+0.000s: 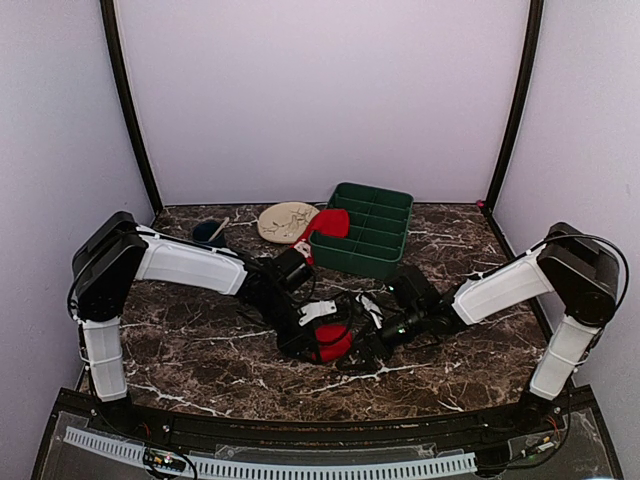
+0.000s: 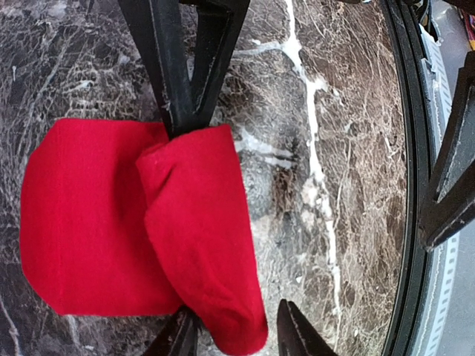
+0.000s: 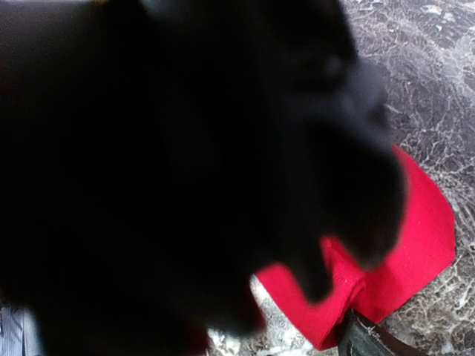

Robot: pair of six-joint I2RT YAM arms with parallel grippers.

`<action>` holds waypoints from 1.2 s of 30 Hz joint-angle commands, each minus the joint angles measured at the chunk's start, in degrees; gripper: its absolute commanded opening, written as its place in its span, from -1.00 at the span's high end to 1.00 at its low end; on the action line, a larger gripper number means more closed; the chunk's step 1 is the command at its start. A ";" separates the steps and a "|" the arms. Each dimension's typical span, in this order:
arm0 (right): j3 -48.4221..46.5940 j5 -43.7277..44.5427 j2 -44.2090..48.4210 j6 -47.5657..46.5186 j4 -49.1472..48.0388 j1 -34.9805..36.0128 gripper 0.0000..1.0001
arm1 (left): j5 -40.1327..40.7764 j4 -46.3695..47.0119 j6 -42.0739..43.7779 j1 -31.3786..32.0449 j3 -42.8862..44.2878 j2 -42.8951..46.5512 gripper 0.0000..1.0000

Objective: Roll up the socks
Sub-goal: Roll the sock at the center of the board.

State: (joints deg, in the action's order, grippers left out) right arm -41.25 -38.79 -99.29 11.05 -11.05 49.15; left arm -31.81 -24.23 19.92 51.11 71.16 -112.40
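Observation:
One red sock [image 1: 334, 344] lies on the marble table between my two grippers, one end folded over itself [image 2: 200, 237]. My left gripper [image 2: 236, 313] is partly open around that folded end. The fold rests against its left finger [image 2: 177, 337], with a small gap to the right finger [image 2: 297, 334]. My right gripper [image 1: 373, 338] is open wide. One of its fingers [image 2: 174, 89] touches the sock at the crease. The right wrist view is mostly blocked by a dark blur, with the sock [image 3: 415, 245] behind it. A second red sock [image 1: 330, 222] lies by the tray.
A green compartment tray [image 1: 365, 232] stands at the back centre, with a beige plate [image 1: 286, 221] and a small blue bowl [image 1: 208, 231] to its left. The table's front rim [image 2: 415, 185] runs close to the sock.

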 commanded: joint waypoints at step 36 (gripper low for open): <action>2.91 4.33 -0.61 2.15 7.95 0.55 -1.00 | 0.09 5.41 1.49 -0.51 -3.53 1.78 1.00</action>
State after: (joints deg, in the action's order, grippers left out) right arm -40.73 -37.54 -98.85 12.51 -11.49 49.19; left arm -31.99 -19.51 20.84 51.11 69.17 -112.71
